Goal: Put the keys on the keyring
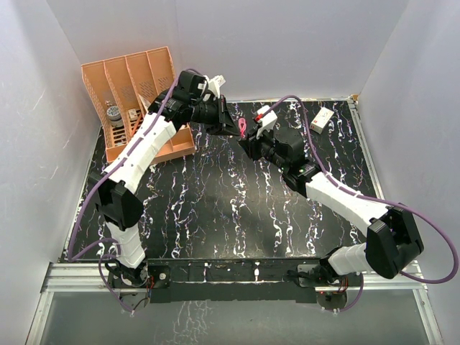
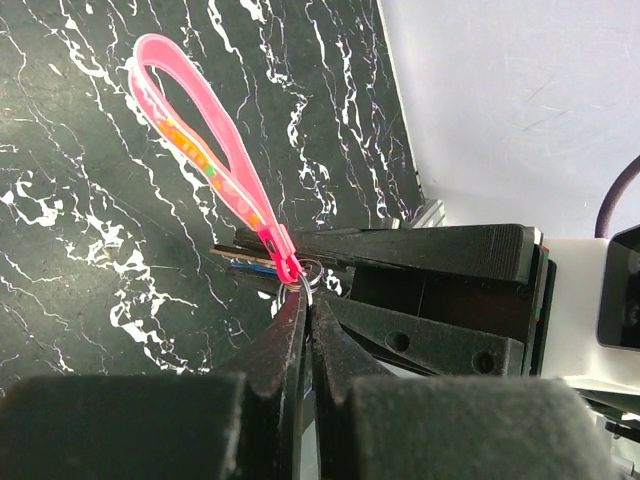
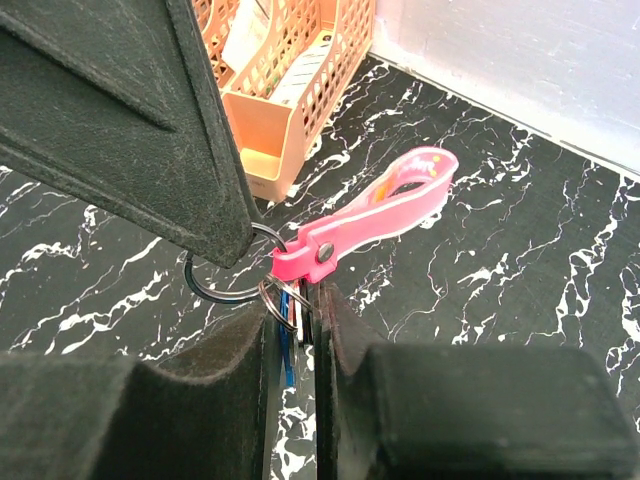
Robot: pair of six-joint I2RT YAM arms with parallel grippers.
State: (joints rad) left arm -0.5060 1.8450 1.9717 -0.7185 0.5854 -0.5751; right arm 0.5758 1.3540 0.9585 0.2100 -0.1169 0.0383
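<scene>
From above, both arms reach to the far middle of the black, white-veined marble-look counter [image 1: 215,208], and their tips nearly meet there. The left end effector [image 1: 233,128] and the right end effector [image 1: 249,146] hold the thin pink-red strap keyring [image 1: 242,126] between them. A peach-orange plastic lattice organiser [image 1: 136,93] stands at the far left, close beside the left arm. A small white flat object [image 1: 321,120] lies at the far right.

In the left wrist view, the left end effector [image 2: 305,300] has its fingers pressed together. It grips the keyring by the small metal ring [image 2: 306,272] at the strap's dark-riveted end. The pink loop [image 2: 200,150] sticks out from there above the counter. Just beside the ring a small flat blue-headed key [image 2: 250,265] shows as a blue edge under a dark sliver; I cannot tell whether that sliver is the second key. The right end effector's black fingers [image 2: 430,250] reach in at the same spot.

In the right wrist view, the right end effector [image 3: 298,330] is closed to a narrow slit and clamps the blue-headed key [image 3: 285,345] edge-on, just under the strap's end. A larger dark wire ring [image 3: 215,285] hangs at that end, with the tip of a left finger [image 3: 130,120] over it. The organiser [image 3: 290,90] stands beyond, to the far left
</scene>
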